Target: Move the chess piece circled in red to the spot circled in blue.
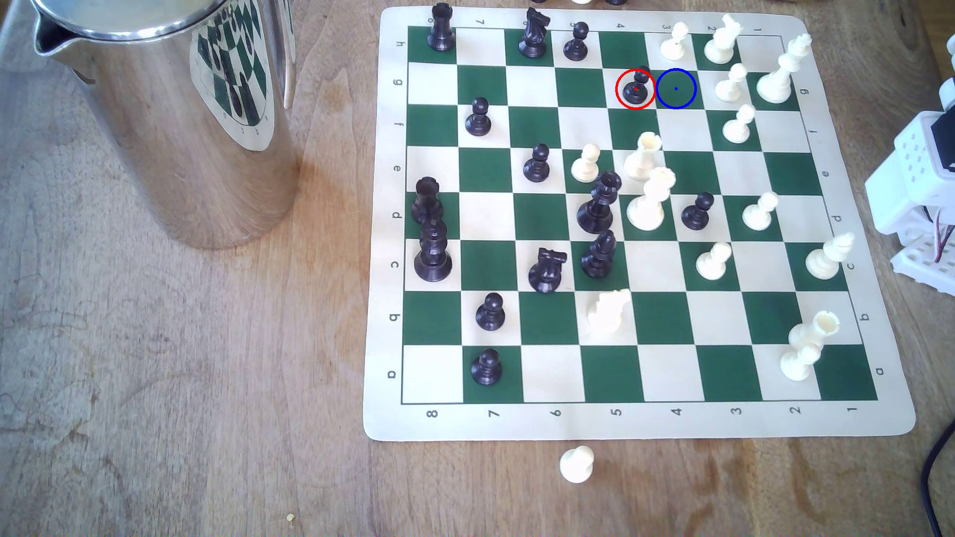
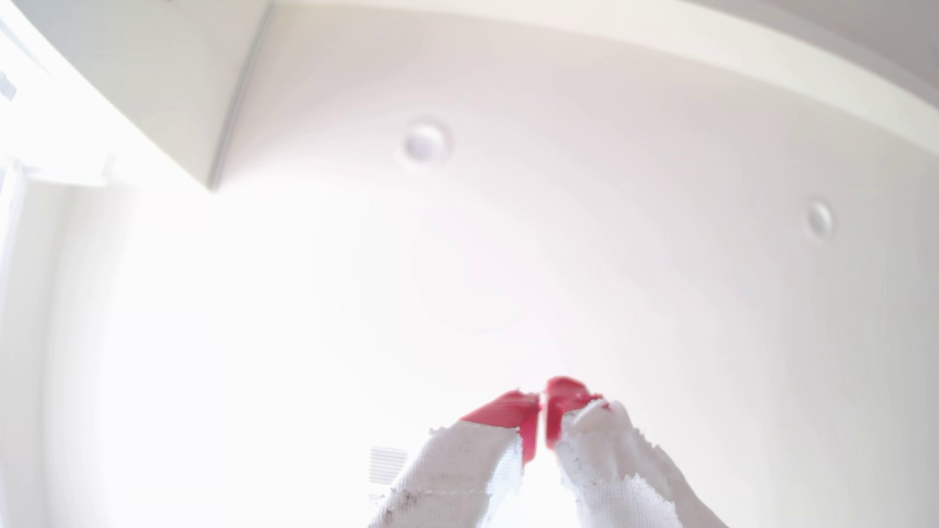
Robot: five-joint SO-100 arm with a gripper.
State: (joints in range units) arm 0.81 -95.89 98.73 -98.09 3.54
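Note:
The chess piece, a small black pawn ringed in red, stands upright on a cream square near the far edge of the chessboard. Right beside it, on the exterior view's right, lies the spot, a dark green square with a blue ring and centre dot, and nothing stands on it. In the wrist view my gripper points up at a white ceiling, its red tips pressed together with nothing between them, white tape wrapped round the fingers. The arm's white base sits at the exterior view's right edge.
White pawns and a tall white piece stand just right of the spot in the exterior view, another white pawn behind it. A shiny steel jug stands on the wooden table at the left. One white pawn lies off the board.

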